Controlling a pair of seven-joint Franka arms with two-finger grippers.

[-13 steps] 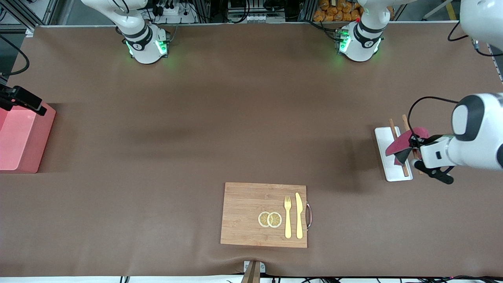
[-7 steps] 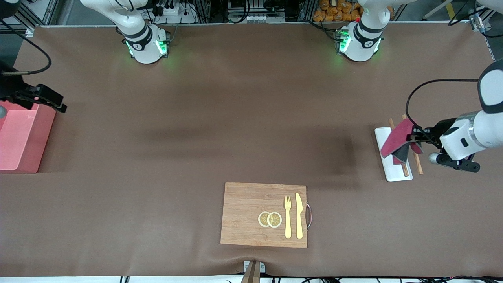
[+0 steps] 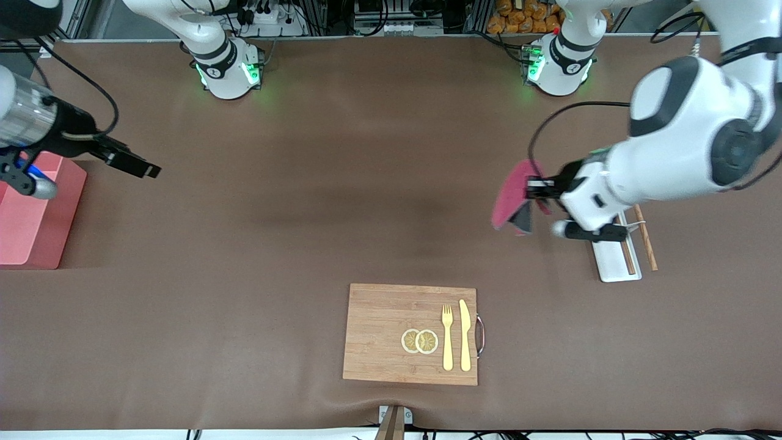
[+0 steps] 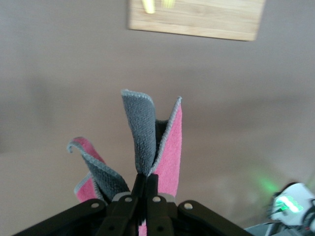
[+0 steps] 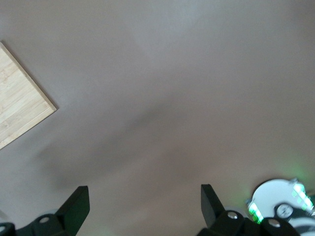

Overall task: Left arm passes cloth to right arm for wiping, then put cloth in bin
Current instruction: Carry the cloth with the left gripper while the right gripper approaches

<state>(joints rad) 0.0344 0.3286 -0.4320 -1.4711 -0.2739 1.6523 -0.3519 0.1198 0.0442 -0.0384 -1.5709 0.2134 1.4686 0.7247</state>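
- One cloth (image 3: 512, 197), maroon with a grey underside, pinched in the clenched jaws of the left gripper (image 3: 533, 188) and hanging folded in the air over bare tabletop (image 3: 366, 183), at about 9 o'clock from the white tray (image 3: 614, 260)
- One bin (image 3: 33, 232), pink-red, at the right arm's end of the tabletop, well apart from the cloth
- One right gripper (image 3: 137, 166) in the air just beside the bin, at about 2 o'clock from it, jaws spread with nothing between them
- One wooden cutting board (image 3: 391, 333) near the front edge, carrying two lemon slices (image 3: 420, 341), one yellow fork (image 3: 447, 337) and one yellow knife (image 3: 465, 335)
- Two chopsticks (image 3: 645, 237) at the tray
- Brown mat covers the whole tabletop; two arm bases glow green along the top edge, with cables and frames above them
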